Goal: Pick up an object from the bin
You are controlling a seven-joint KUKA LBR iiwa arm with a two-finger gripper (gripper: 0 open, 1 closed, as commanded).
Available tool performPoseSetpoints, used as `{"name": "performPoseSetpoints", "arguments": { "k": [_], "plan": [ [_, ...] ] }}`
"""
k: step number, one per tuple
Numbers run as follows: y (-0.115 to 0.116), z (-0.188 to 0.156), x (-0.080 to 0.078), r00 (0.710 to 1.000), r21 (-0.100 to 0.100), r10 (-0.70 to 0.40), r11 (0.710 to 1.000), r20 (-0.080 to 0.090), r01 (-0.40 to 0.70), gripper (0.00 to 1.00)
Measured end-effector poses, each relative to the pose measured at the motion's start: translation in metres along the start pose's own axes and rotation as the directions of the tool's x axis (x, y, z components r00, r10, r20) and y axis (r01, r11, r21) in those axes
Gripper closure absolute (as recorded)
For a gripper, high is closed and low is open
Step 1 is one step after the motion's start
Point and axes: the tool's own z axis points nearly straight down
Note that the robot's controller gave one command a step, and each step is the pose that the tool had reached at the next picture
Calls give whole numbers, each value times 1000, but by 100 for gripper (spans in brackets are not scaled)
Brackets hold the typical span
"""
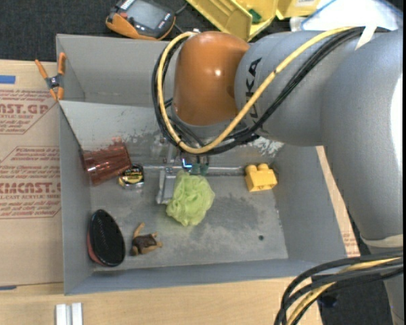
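My gripper reaches down under the arm's wrist into the middle of the bin. A crumpled light-green lump lies right against its right side, touching it. Whether the lump is gripped I cannot tell. A small round black and yellow tape measure lies just left of the gripper. A yellow toy brick sits to the right of the lump.
A dark red see-through cup lies on its side at the left wall. A black oval thing with a red rim and a small brown piece lie at the front left. The arm hangs over the back right.
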Motion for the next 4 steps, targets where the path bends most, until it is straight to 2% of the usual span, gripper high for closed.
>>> {"name": "performPoseSetpoints", "arguments": {
  "k": [1,2,3,4],
  "plan": [
    [0,0,0,1000,0,0,1000,0,0,0],
    [10,-11,-2,964,0,-264,964,4,264,0],
    [-54,49,30,993,1,-121,993,-4,121,0],
    [-84,28,2,928,1,-372,928,18,372,0]
  ]
}}
